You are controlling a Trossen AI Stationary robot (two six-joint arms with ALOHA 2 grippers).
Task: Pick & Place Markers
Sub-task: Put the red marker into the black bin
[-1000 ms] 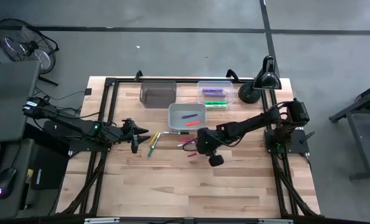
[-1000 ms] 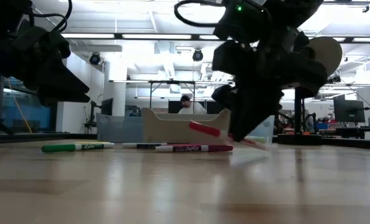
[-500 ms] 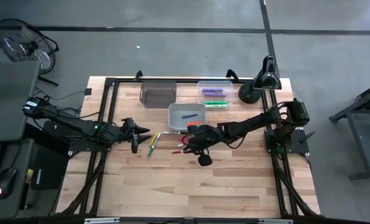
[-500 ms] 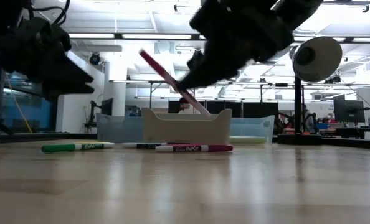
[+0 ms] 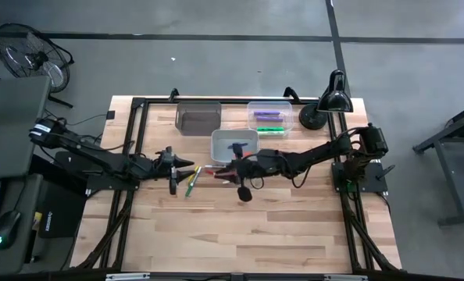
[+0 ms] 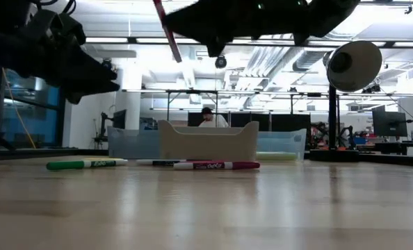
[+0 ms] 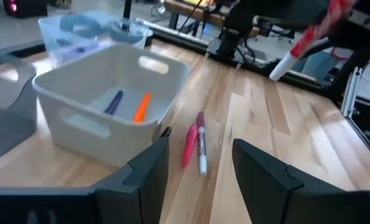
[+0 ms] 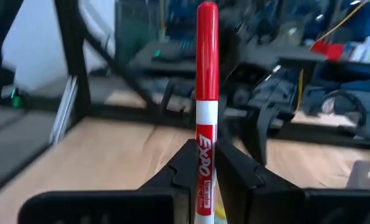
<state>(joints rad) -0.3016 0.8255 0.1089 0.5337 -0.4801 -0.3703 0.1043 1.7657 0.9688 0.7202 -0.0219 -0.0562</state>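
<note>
Red marker (image 8: 206,93) upright, clamped between right jaws

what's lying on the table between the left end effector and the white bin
In the left wrist view, two markers, pink and magenta, lie side by side on bare wood between the open left end effector and the white bin.

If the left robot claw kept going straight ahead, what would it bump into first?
Probably the right gripper or the red marker it holds, just ahead of the open left gripper, with the white plastic bin slightly off to one side; depth is uncertain.
</note>
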